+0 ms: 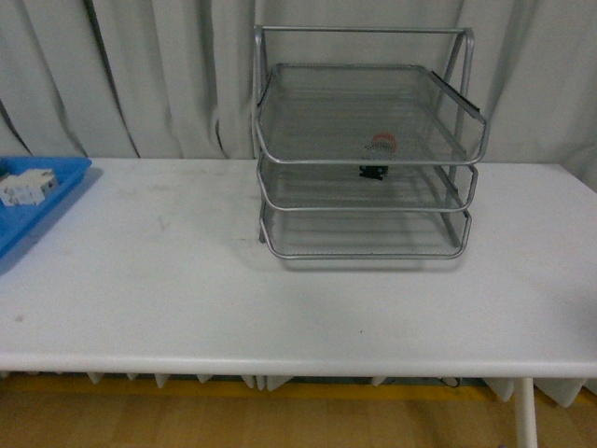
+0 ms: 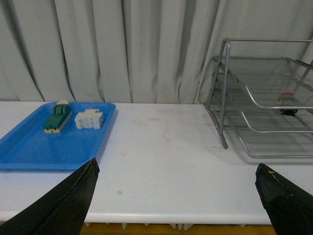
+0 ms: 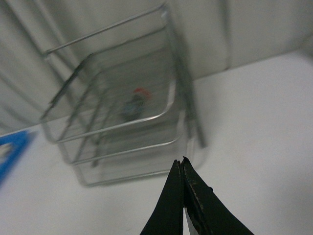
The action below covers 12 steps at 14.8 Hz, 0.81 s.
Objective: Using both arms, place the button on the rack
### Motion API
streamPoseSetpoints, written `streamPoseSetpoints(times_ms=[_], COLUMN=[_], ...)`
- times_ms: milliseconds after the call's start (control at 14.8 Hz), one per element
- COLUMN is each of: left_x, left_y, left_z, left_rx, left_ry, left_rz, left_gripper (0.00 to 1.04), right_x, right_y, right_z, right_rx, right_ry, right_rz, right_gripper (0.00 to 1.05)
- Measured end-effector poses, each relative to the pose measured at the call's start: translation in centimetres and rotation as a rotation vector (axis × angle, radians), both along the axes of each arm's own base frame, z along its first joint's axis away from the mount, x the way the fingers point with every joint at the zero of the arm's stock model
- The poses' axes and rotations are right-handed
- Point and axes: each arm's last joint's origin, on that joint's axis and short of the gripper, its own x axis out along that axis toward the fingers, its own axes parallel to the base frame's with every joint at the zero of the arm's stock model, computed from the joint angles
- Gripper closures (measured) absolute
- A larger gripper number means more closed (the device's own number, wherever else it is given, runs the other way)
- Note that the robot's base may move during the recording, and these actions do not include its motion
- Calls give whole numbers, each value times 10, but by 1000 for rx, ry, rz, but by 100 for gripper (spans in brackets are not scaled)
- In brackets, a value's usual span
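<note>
- The button (image 1: 377, 155) sits in the rack (image 1: 366, 159), upper centre of the front view; mesh veils its red cap.
- Right wrist view is blurred.
- No readable writing.
- Left pincer (image 2: 178, 196) is released; right pincer (image 3: 182, 169) is clenched, empty.
- Bench (image 1: 187, 280) edges are cropped.

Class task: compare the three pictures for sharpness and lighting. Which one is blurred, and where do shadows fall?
Front view: even, soft light, fairly sharp, with a faint shadow under the rack. Left wrist view: sharp, and the blue tray and the open left hand read clearly. Right wrist view: smeared, the rack and button are blurred, and the closed right hand is a dark silhouette.
</note>
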Motion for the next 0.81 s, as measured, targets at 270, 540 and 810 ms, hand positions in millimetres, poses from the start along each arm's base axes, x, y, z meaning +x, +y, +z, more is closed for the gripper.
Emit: streamPoseSetpoints(times_ms=[270,540,810], left_x=[0,0,0], left_y=[0,0,0], left_z=[0,0,0], left_rx=[0,0,0], left_ry=[1,1,1], left_rz=[2,2,1], left_gripper=[7,7,7], right_x=[-60,-78,-94], right_y=[-7,-7,-6], right_z=[5,-9,-17], right_rx=[-277,-302,-306], right_ry=[-172,-155,-162], right_rz=[-101,-97,-97], right_gripper=[103,103,103])
